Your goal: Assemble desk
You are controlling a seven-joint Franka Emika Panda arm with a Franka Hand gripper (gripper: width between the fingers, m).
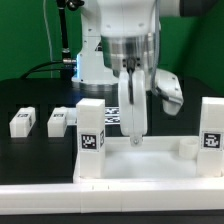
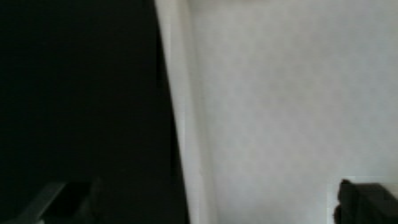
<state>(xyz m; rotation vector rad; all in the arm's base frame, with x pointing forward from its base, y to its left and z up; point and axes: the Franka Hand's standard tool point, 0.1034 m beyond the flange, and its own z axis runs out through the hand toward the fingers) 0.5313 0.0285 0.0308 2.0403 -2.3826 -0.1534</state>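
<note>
White desk (image 1: 150, 165) bears two upright tagged legs (image 1: 91, 135) (two lie loose).

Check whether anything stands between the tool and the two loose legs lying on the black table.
Possibly. In the exterior view an upright tagged leg on the tabletop sits between the open tool and the loose legs toward that view's left; depth is unclear.

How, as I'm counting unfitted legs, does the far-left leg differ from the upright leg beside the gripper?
The far-left leg lies on the black table; the upright leg stands at the tabletop's corner. The upright leg's tag looks larger than the far-left leg's marks. Both are white.
</note>
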